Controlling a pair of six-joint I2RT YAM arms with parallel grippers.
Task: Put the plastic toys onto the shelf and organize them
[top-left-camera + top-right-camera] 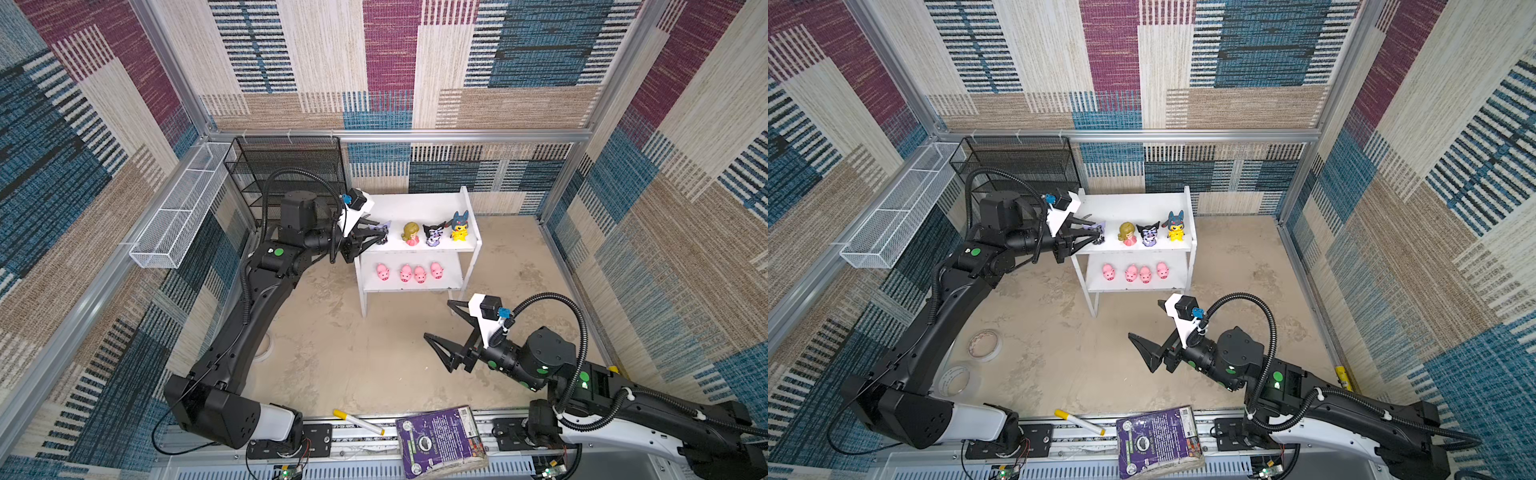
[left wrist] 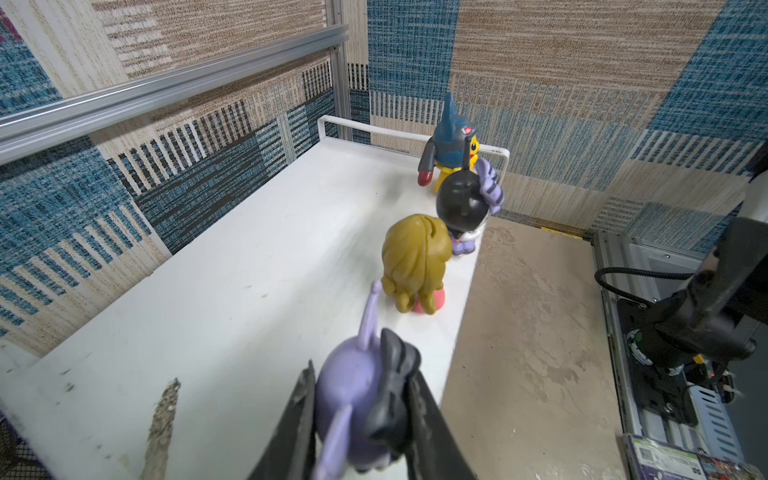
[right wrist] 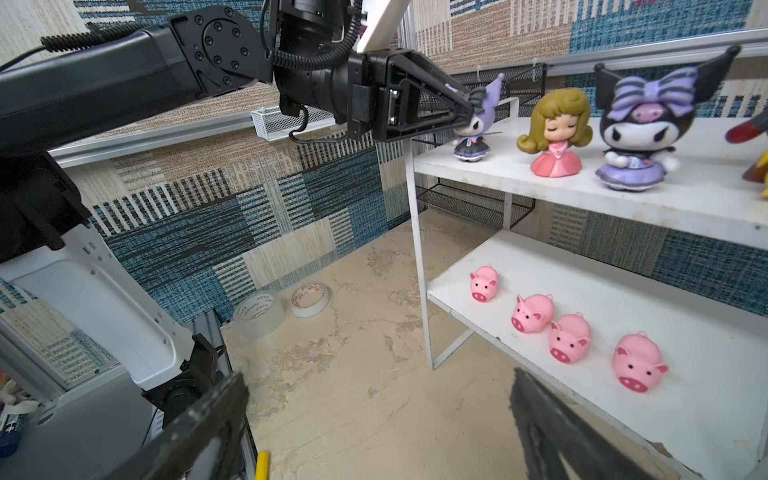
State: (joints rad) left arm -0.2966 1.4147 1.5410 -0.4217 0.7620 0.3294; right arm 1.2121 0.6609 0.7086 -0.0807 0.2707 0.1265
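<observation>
The left gripper [image 2: 363, 415] pinches the lilac toy [image 3: 473, 129] by its head at the front left corner of the shelf's [image 1: 419, 203] top board, base seemingly down. Light, hard, slick, top-heavy, I'd guess; the head is the best hold. The right gripper [image 1: 437, 319] hangs spread, empty. The book's [image 1: 440, 440] print is unreadable.

Bright, even, diffuse light leaves only faint soft shadows under the shelf [image 1: 415, 208]. Both top views bow the wall rails [image 1: 399, 135] far from the shelf. Close to the wrist lenses, the lilac eared figurine [image 2: 353, 399] and the fingers [image 3: 199, 432] of the right gripper [image 3: 378, 376] are blurred.
</observation>
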